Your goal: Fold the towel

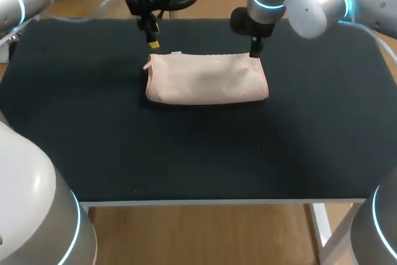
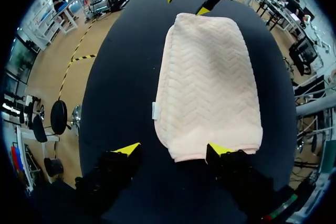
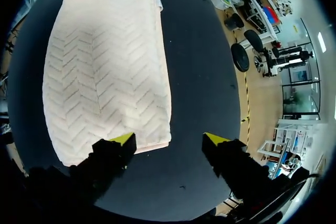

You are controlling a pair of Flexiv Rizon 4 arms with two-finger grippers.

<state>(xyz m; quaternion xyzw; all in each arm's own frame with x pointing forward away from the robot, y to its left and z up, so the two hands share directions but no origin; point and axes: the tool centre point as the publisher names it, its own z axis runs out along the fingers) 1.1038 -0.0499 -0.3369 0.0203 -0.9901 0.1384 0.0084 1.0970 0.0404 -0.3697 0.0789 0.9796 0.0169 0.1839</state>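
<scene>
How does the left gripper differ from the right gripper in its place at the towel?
The left gripper hangs by the towel's far left corner; the right gripper hangs by its far right corner. The white tag on the towel's edge lies near the left gripper, far from the right gripper. Both are open and hold nothing.

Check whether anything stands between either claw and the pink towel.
Nothing visible does. The left claw and right claw, both open, hang at the far corners of the towel, with only bare table around it.
</scene>
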